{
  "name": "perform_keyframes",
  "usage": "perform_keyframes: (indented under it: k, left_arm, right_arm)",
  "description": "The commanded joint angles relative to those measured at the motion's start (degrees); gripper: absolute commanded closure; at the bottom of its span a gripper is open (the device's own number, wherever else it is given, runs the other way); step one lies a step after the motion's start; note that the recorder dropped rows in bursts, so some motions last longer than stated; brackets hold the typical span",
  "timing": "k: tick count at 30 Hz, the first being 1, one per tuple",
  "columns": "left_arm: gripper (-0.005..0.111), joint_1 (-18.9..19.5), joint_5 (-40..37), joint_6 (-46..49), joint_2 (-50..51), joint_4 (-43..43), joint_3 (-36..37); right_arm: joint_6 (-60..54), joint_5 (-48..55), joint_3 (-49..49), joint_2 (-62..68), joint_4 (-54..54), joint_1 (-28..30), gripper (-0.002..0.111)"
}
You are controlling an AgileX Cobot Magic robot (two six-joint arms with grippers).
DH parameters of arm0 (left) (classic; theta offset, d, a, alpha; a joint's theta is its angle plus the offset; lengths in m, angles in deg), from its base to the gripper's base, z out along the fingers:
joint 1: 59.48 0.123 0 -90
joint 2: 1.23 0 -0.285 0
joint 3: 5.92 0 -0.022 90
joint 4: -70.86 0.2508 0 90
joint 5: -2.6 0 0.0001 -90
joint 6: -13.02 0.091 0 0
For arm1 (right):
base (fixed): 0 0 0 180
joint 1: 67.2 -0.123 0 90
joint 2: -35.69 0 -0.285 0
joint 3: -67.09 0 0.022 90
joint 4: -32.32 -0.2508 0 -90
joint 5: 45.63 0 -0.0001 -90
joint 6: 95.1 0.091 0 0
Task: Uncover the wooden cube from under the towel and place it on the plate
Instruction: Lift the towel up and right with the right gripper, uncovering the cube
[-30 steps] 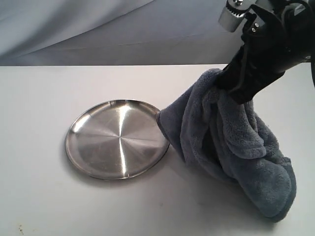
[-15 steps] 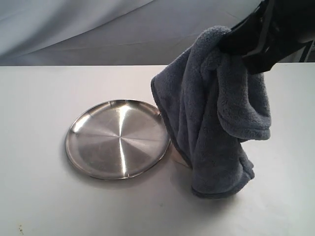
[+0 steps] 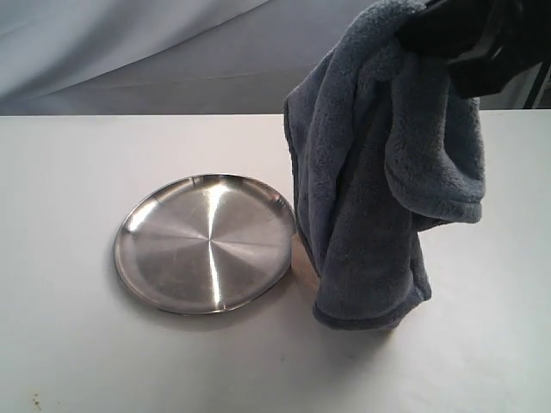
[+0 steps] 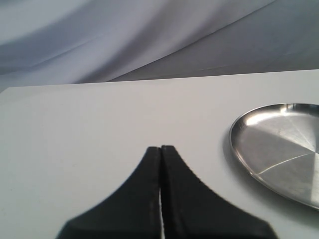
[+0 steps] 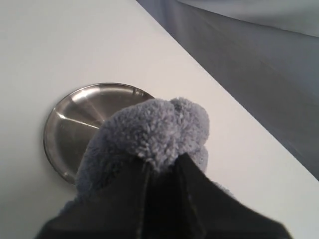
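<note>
Behind everything hangs a blue-grey draped backdrop (image 3: 129, 52), and in front of it stands a white table (image 3: 69, 172); on the table, a little left of the middle, lies the plate (image 3: 207, 243), shiny steel with nothing on it; just to its right the towel (image 3: 370, 198) hangs in the air, bunched and folded over itself, its left edge running down close beside the plate's rim; the right gripper (image 3: 435, 36) has it by the top, up in the far right corner of the scene, jaws nipped tight on a tuft of the fluffy pile; seen from that arm's own camera, the tuft bulges out past the black fingers (image 5: 209, 204), with the plate down below on the table; the towel's lower hem dangles low over the table, and whether it brushes the surface I cannot tell; the wooden cube I cannot make out from where I stand, as the hanging cloth hides the table behind it; the left gripper (image 4: 160, 147) hovers over bare table with the plate off to one side, its two black jaws pressed flat together and nothing between them.
</note>
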Motion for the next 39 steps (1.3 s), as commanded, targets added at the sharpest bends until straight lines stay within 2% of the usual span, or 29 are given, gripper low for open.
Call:
perform_keyframes:
  k: [1,14,20,26,35,39]
  left_arm:
    - [0.107,0.1,0.4,0.0,-0.3,-0.2,0.3]
    - [0.107,0.1,0.4,0.0,-0.3,-0.2,0.3]
    - [0.107,0.1,0.4,0.0,-0.3,-0.2,0.3]
    - [0.107,0.1,0.4,0.0,-0.3,-0.2,0.3]
    - [0.107,0.1,0.4,0.0,-0.3,-0.2,0.3]
    - [0.107,0.1,0.4,0.0,-0.3,-0.2,0.3]
  right_arm:
    - [0.4,-1.5,-0.4,-2.0,0.9,0.2,0.108]
    - [0.4,-11.8,-0.4,-9.5,1.5,0.2,0.108]
    - [0.9,-16.6,-0.4,-9.9,7.6,0.3,0.108]
    - [9.0,-25.5,-0.4,-9.9,15.8,0.3,0.108]
    - [10.1,-33.9,-0.4,-4.3,16.1,0.3,0.108]
    - [10.3,-40.7,-0.4,0.4,16.1,0.3,0.108]
